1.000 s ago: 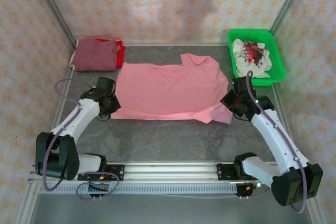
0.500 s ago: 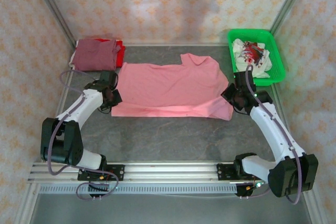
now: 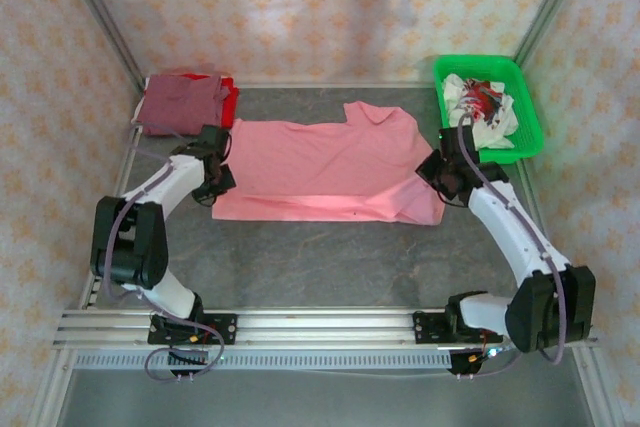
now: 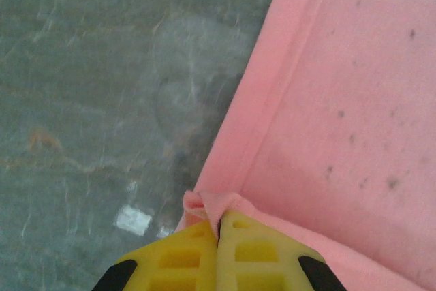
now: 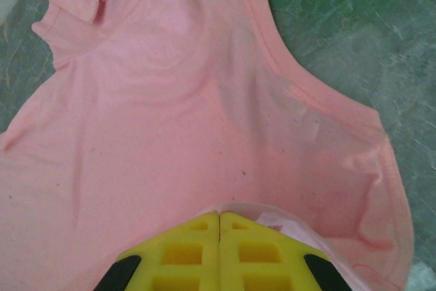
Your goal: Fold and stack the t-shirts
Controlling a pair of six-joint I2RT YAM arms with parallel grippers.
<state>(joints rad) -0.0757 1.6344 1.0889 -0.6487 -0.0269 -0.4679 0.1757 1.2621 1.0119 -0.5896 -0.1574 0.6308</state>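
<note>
- On the grey desk [image 3: 330, 267], between the two arms, lies the salmon-pink t-shirt [image 3: 330, 162] — spread flat, with its collar toward the right side and a doubled band of cloth running along its near edge.
- At the shirt's left edge sits the left tool [image 3: 218, 185], low over the desk. In the left wrist view its yellow fingers [image 4: 184, 257] are pressed together on a small pinch of the pink hem, which bunches just above the tips.
- At the shirt's right edge, beside the sleeve, sits the right tool [image 3: 438, 173]. In the right wrist view its yellow fingers [image 5: 252, 243] are closed tight, and a fold of the pink cloth is caught at the tips and curves across them.
- By the far left corner of the desk a maroon shirt [image 3: 180, 105] lies folded, with a red shirt [image 3: 230, 102] showing at its right side — both well apart from the tools.
- By the far right corner stands a green basket [image 3: 530, 117] holding crumpled white and red cloth [image 3: 480, 107].
</note>
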